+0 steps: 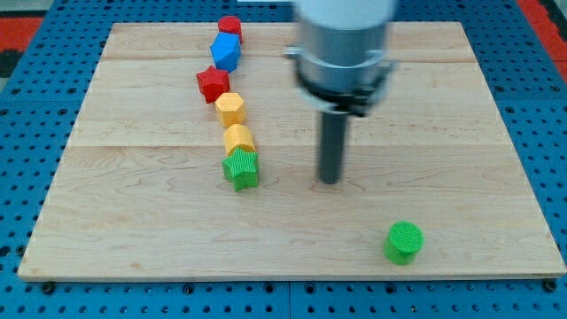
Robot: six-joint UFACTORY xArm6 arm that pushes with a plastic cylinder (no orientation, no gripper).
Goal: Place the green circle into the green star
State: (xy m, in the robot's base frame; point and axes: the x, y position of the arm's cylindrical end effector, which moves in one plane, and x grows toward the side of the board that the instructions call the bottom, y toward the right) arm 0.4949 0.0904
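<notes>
The green circle (404, 242) is a short green cylinder near the view's bottom right of the wooden board (133, 213). The green star (241, 168) sits left of centre, at the lower end of a line of blocks. My tip (330, 181) is moving over the board between them, to the right of the green star and up-left of the green circle, touching neither.
Above the green star a line of blocks runs toward the view's top: a yellow block (238, 139), a yellow hexagon (230, 109), a red star (213, 83), a blue block (226, 52) and a red cylinder (230, 27). A blue perforated surface (27, 133) surrounds the board.
</notes>
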